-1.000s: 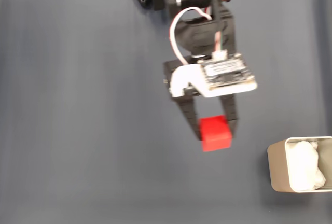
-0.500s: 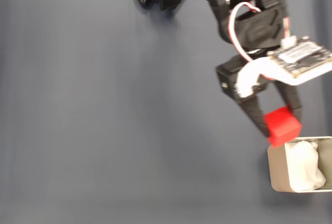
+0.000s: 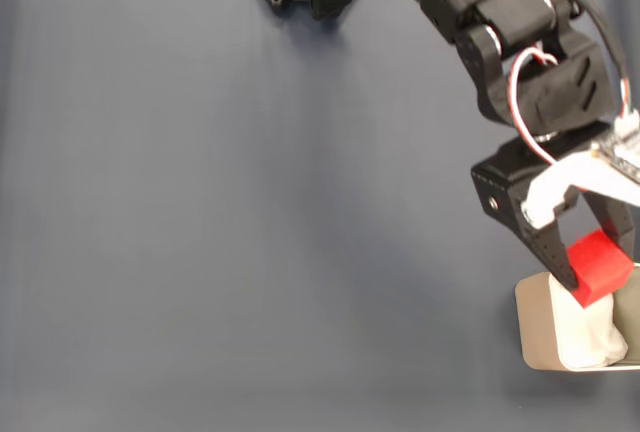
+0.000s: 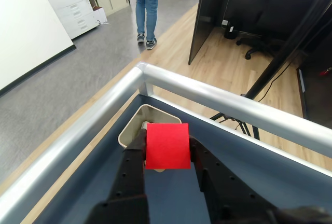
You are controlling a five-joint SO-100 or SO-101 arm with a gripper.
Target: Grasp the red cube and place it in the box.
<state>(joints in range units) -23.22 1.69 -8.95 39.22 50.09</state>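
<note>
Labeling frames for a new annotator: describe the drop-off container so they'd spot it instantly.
In the fixed view, start from the dark blue-grey table and go to its lower right corner, under the gripper that holds the red cube. There sits the box: beige, rounded corners, thin walls, white crumpled padding inside. It is the only pale container on the table.

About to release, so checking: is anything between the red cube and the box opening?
Nothing visible. The red cube, held in the gripper, sits over the box near its rim, with only white padding inside.
</note>
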